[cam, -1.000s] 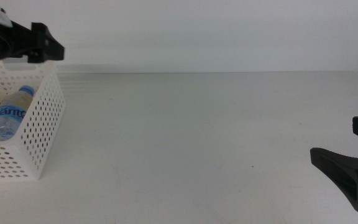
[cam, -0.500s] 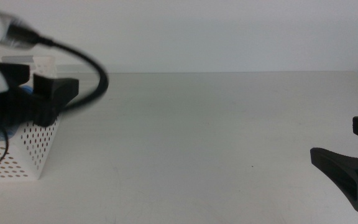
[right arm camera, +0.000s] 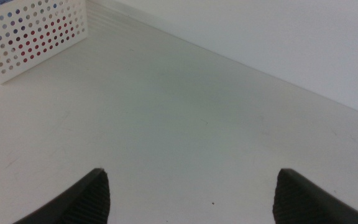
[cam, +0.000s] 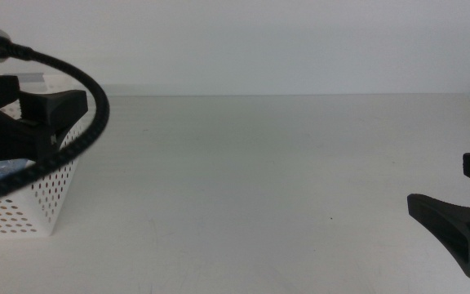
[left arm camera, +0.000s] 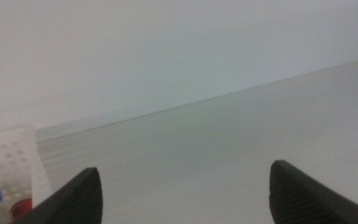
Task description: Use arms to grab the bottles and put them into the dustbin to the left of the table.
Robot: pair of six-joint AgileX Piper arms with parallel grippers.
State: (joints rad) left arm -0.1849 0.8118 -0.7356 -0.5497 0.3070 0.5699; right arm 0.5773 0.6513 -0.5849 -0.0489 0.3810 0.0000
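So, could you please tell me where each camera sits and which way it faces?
Middle view: looks forward and down over the table; left gripper above the dustbin, right gripper waiting at the right edge.
Left wrist view: on the left arm, facing across the table; own open jaws.
Right wrist view: on the right arm, facing the dustbin; own open jaws.
All share the dustbin.

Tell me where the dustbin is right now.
The dustbin sits at the table's far left edge in the middle view, partly hidden behind the left gripper and its cable; the right wrist view shows it across the table, red showing through its holes.
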